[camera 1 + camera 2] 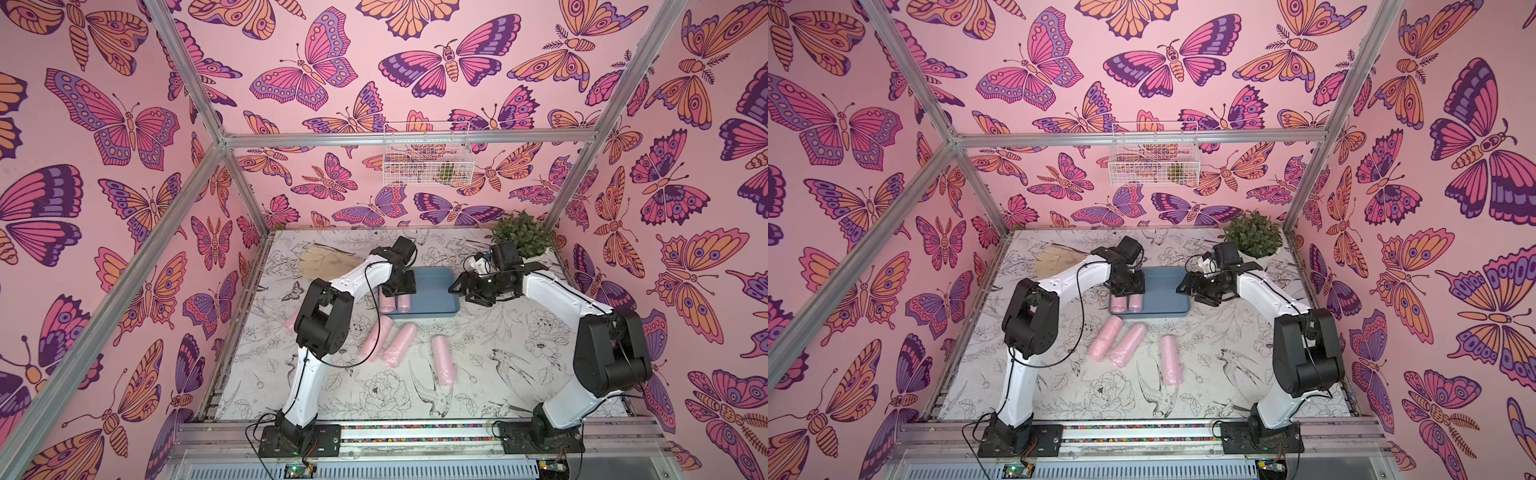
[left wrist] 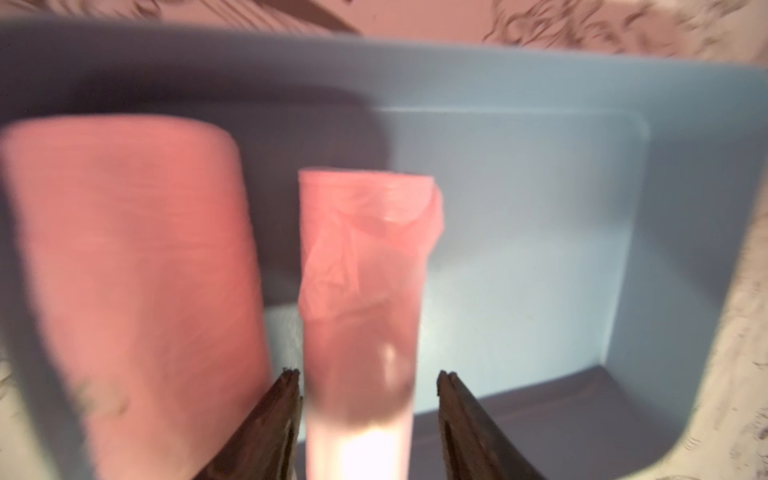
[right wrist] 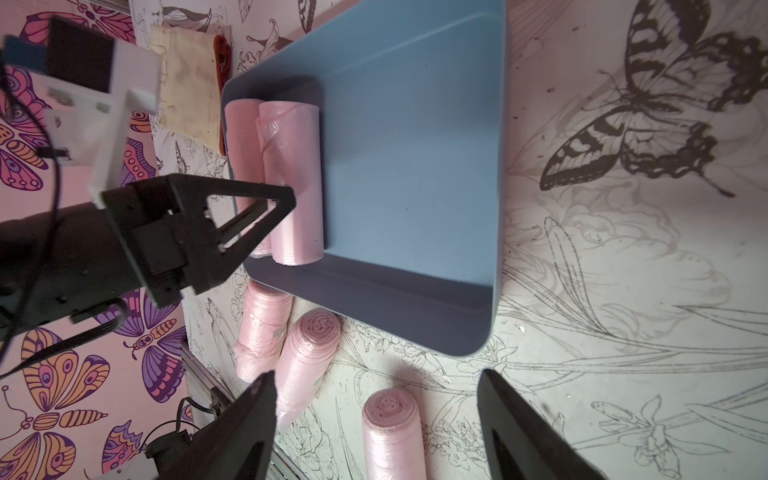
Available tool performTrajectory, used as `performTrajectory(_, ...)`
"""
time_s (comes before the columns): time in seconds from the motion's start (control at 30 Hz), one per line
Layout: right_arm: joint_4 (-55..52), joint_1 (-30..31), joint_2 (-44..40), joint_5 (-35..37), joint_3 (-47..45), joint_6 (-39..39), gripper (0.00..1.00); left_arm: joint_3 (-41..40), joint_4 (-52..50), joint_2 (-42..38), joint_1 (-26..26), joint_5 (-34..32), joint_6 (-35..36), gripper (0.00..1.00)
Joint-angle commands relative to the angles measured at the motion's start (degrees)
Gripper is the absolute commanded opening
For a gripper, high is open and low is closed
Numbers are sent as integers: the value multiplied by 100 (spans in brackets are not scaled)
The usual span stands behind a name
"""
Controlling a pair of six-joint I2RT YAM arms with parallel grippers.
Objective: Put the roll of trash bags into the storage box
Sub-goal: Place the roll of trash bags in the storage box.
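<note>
The blue-grey storage box (image 1: 436, 291) (image 1: 1167, 291) lies at the table's middle back. Two pink rolls of trash bags lie side by side at its left end (image 1: 387, 302). My left gripper (image 1: 399, 289) (image 2: 368, 374) stands over the inner roll (image 2: 361, 270) (image 3: 295, 174). Its jaws straddle that roll, open, with a gap on one side. The roll rests on the box floor (image 2: 519, 208). Right of the box, my right gripper (image 1: 463, 293) (image 3: 376, 374) hangs open and holds nothing. Loose rolls lie in front of the box (image 1: 376, 338) (image 1: 400, 345) (image 1: 443, 359).
A further pink roll (image 1: 292, 320) shows partly behind the left arm. A beige glove (image 1: 328, 262) lies at the back left, and a potted plant (image 1: 521, 232) stands in the back right corner. A white wire basket (image 1: 426, 160) hangs on the back wall.
</note>
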Motion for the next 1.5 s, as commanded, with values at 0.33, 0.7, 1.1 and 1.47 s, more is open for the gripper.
performTrajectory(0.33, 36, 561, 1064, -49, 1258, 68, 75, -900, -109, -1928, 109, -685, 122, 62)
performTrajectory(0.7, 395, 1114, 2319, -279, 2018, 346, 65, -3009, -100, -3660, 683, -1004, -29, 66)
performTrajectory(1.1, 807, 1413, 3190, -680, 2467, 675, 60, -4117, -98, -4251, 821, -1022, -292, 69)
performTrajectory(1.47, 1056, 1475, 3515, -805, 2743, 921, 55, -4098, -90, -4144, 821, -926, -230, 69)
